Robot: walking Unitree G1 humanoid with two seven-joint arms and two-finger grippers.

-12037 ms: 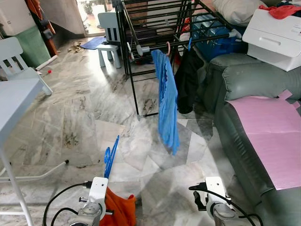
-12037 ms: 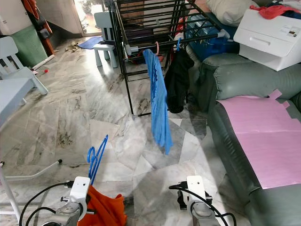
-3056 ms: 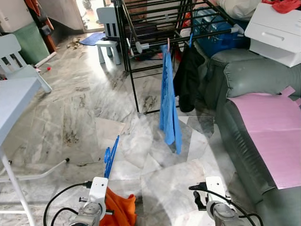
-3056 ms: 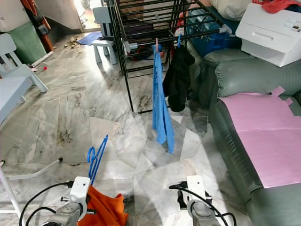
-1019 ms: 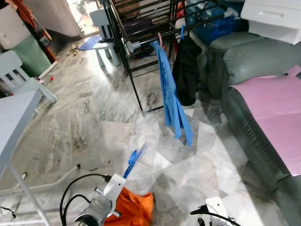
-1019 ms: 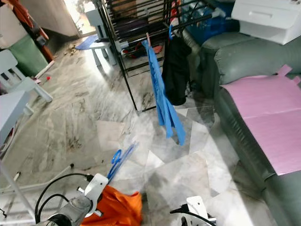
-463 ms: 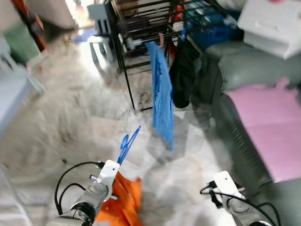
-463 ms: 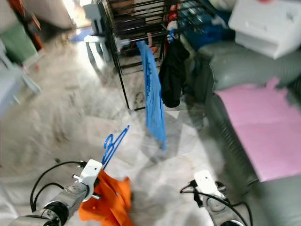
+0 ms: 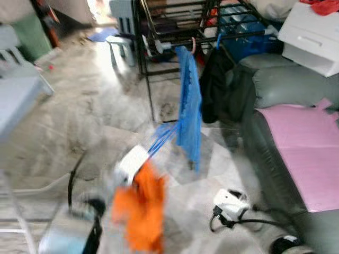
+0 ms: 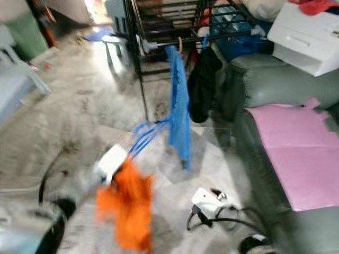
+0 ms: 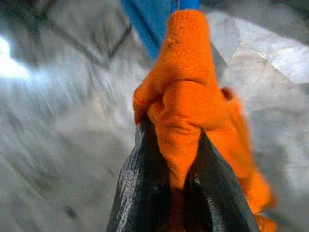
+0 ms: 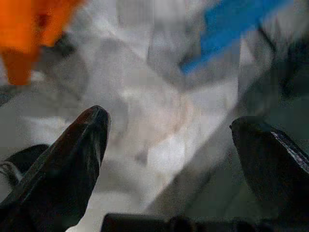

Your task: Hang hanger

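Left arm has swung up fast since half a second ago: left gripper (image 11: 169, 159) now sits mid-scene instead of low near the bottom edge, motion-blurred in both eye views. Its fingers are pinched tight on the orange garment (image 9: 142, 203), which is draped on the blue hanger (image 9: 161, 138); the hanger's hook end now points far-right toward the drying rack (image 9: 159, 32) and is just beside the blue cloth (image 9: 188, 106) already hanging on the rack's near rail. A black garment (image 9: 214, 87) hangs next to that, right of it. Right gripper (image 12: 169, 145) is wide open and empty, low on the right over the marble floor (image 9: 79, 111), close to the green sofa (image 9: 286, 90). Read: carry phase is over and the lift toward the rail has started, hook not yet over any bar. Blur hides the hook's exact orientation. The next move likely needs a free stretch of rail left of the blue cloth.
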